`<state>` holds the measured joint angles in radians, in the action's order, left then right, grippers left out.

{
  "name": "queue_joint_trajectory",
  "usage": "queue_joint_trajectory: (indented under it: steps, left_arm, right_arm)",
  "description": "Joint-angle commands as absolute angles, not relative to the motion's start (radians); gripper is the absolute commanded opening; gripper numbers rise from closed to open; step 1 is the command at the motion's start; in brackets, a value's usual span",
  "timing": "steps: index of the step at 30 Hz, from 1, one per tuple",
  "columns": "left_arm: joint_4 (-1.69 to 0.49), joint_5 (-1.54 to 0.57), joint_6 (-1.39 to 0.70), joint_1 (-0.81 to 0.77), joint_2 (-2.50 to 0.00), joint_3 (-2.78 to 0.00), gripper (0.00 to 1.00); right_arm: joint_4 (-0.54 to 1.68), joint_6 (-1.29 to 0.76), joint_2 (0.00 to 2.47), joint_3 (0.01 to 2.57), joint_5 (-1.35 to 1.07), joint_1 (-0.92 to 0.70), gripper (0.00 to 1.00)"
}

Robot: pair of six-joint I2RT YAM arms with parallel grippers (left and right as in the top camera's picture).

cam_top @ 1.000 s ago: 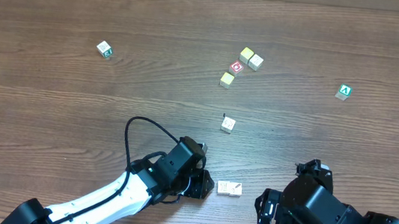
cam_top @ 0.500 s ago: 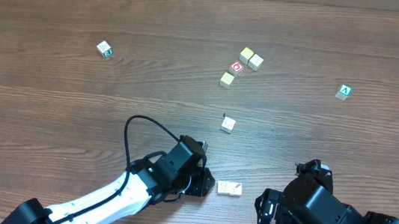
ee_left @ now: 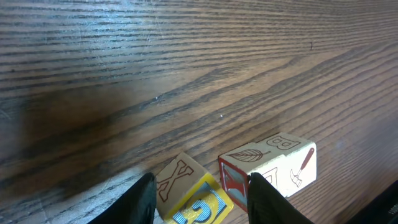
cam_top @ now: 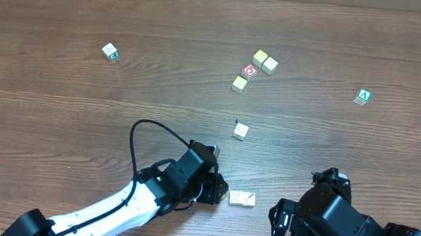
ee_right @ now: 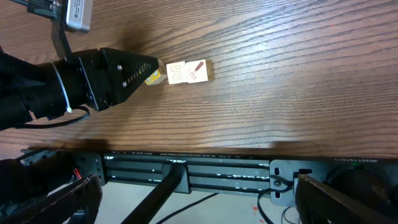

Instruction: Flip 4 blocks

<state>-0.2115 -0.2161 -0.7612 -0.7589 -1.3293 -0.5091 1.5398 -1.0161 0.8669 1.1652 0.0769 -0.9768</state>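
Observation:
My left gripper [ee_left: 202, 202] is part open around a small block [ee_left: 186, 190] with a brown X face and a yellow face, and the block sits tilted between the black fingers [ee_left: 142, 200]. Close to its right lie two cream blocks [ee_left: 280, 163] side by side, printed with a leaf and a paintbrush. From overhead the left gripper [cam_top: 218, 192] is low on the table beside this pair [cam_top: 242, 199]. More cream blocks lie at the centre [cam_top: 240, 131] and in a cluster further back [cam_top: 265, 61]. My right gripper [ee_right: 193, 199] hangs open past the table's front edge, holding nothing.
A red-faced cube [cam_top: 249, 71] sits in the far cluster beside a yellowish cube [cam_top: 239, 83]. A green "A" cube [cam_top: 363, 96] lies at the far right and a lone cube [cam_top: 110, 52] at the far left. The right arm [cam_top: 337, 224] fills the near right corner.
My left gripper has edged slightly toward the far side of the table. The right arm has not moved.

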Motion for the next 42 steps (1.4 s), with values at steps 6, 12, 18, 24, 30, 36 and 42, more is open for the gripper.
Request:
queue_joint_trajectory:
  steps: [6, 12, 18, 24, 30, 36, 42]
  left_arm:
    - [-0.193, -0.208, -0.775, -0.760, -1.341, -0.506, 0.39]
    - [-0.177, -0.215, -0.775, -0.760, -1.341, -0.506, 0.38]
    - [-0.174, -0.238, -0.767, -0.760, -1.341, -0.506, 0.38]
    - [-0.162, -0.262, -0.755, -0.760, -1.341, -0.506, 0.36]
    - [-0.160, -0.281, -0.755, -0.760, -1.343, -0.506, 0.35]
    - [-0.159, -0.297, -0.755, -0.760, -1.380, -0.506, 0.35]
    - [-0.132, -0.305, -0.756, -0.760, -1.419, -0.506, 0.28]
  right_arm:
    - [1.535, -1.014, 0.861, 1.179, 0.076, -0.981, 1.00]
    - [1.536, -1.014, 0.861, 1.179, 0.076, -0.981, 1.00]
    - [1.535, -1.014, 0.861, 1.179, 0.076, -0.981, 1.00]
    - [1.536, -1.014, 0.861, 1.179, 0.076, -0.981, 1.00]
    - [1.536, -1.014, 0.861, 1.179, 0.076, -0.981, 1.00]
    - [1.536, -1.014, 0.861, 1.179, 0.076, -0.981, 1.00]
    - [1.536, -1.014, 0.861, 1.179, 0.076, -0.981, 1.00]
